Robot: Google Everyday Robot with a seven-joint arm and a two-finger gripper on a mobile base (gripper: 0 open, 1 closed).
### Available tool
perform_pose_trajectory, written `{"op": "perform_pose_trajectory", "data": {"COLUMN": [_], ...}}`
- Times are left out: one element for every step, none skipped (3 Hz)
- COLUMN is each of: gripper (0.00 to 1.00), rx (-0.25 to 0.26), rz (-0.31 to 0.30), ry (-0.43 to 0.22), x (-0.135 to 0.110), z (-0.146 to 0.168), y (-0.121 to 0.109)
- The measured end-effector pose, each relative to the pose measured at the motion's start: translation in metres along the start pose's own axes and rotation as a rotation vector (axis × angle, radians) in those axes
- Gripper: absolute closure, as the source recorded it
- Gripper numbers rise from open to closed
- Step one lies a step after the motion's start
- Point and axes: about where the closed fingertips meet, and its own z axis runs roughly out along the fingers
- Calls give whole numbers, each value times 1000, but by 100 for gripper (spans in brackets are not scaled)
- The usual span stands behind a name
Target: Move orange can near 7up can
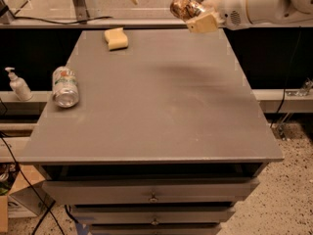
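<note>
**A:** Where is the hand in the camera view?

**B:** The hand (194, 12) is right of centre, up over the back edge of the bench (146, 116). The white arm (264, 1) comes in from the right.

**A:** Spread or closed?

**B:** It is pinching the orange can (182, 6), with one pale finger (203, 22) under it and the other above. The can is in the air, clear of the bench top.

**A:** Which way does the can point?

**B:** Its long axis looks close to level. It runs out from the hand to the left, and one round end faces left and a little toward the camera. I cannot tell the exact tilt.

**A:** And the 7up can?

**B:** The 7up can (65, 86) lies on its side, well apart from the hand, far to its left and much nearer the camera, by the bench's left edge. Its long axis runs from back to front, with the silver end toward the camera.

**A:** What is the count?

**B:** There is one orange can, one 7up can and one hand. One yellow sponge (116, 38) lies on the bench to the left of the hand and lower. One pump bottle (18, 84) stands off the bench, beyond the 7up can.

**A:** Anything under the hand?

**B:** There is a soft shadow (190, 75) on the bench top. Drawers (154, 197) sit below the front edge.
</note>
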Motion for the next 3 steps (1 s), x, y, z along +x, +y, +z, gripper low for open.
{"op": "perform_pose_trajectory", "data": {"gripper": [100, 100, 100], "rx": [-8, -38, -126], "rz": [-75, -84, -131], "ry": [-13, -1, -4], "x": [-14, -18, -29], "z": [-1, 5, 22], "y": [7, 14, 50]}}
